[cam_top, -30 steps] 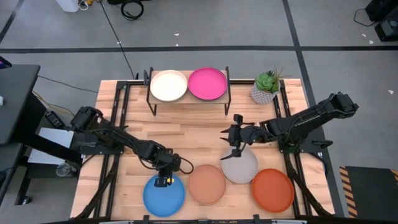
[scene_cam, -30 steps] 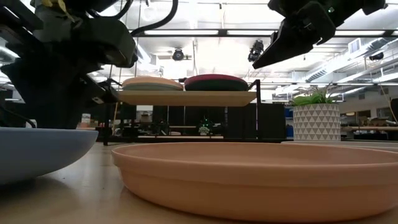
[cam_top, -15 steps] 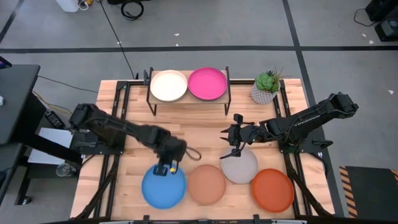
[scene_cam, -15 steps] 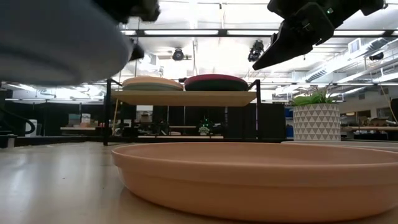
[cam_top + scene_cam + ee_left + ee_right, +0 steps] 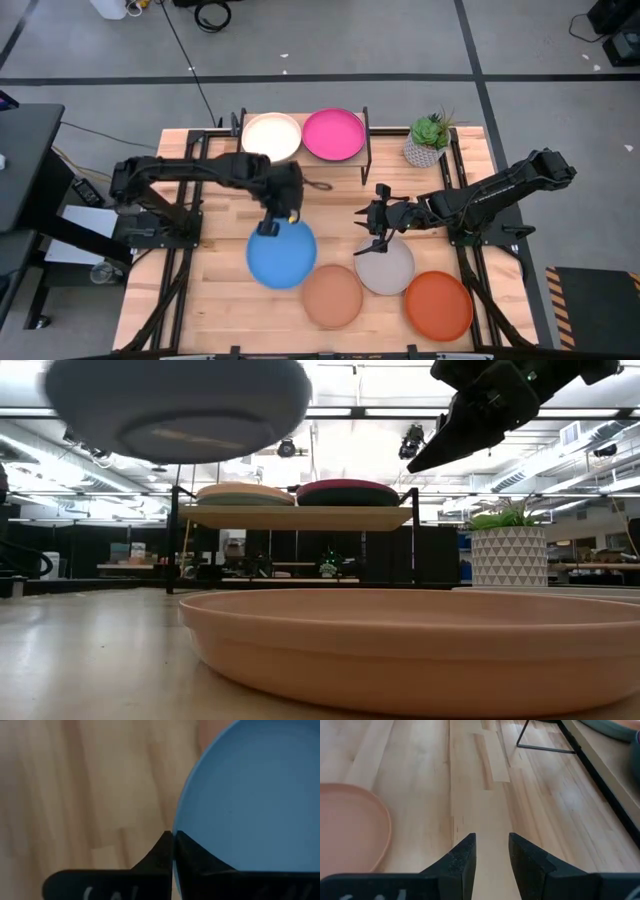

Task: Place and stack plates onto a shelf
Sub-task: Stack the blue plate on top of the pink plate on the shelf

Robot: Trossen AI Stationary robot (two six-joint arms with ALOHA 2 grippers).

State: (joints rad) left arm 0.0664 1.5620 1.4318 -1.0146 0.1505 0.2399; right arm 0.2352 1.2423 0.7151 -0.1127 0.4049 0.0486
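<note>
Currently I see the left end effector (image 5: pixel 272 224) clamped on the rim of the bright blue plate (image 5: pixel 282 254), holding it clear above the surface (image 5: pixel 330 205), between the shelf (image 5: pixel 304 160) and the tan-peach plate (image 5: pixel 332 296). My right end effector (image 5: pixel 377 236) hangs over the grey plate (image 5: pixel 385 267), fingers (image 5: pixel 460 861) slightly apart, nothing between them. Cream plate (image 5: pixel 271 137) and magenta plate (image 5: pixel 333 134) sit on the shelf.

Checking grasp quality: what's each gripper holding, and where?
Left gripper pinches the bright blue plate at its rim, lifted. Right gripper holds nothing, open.
</note>
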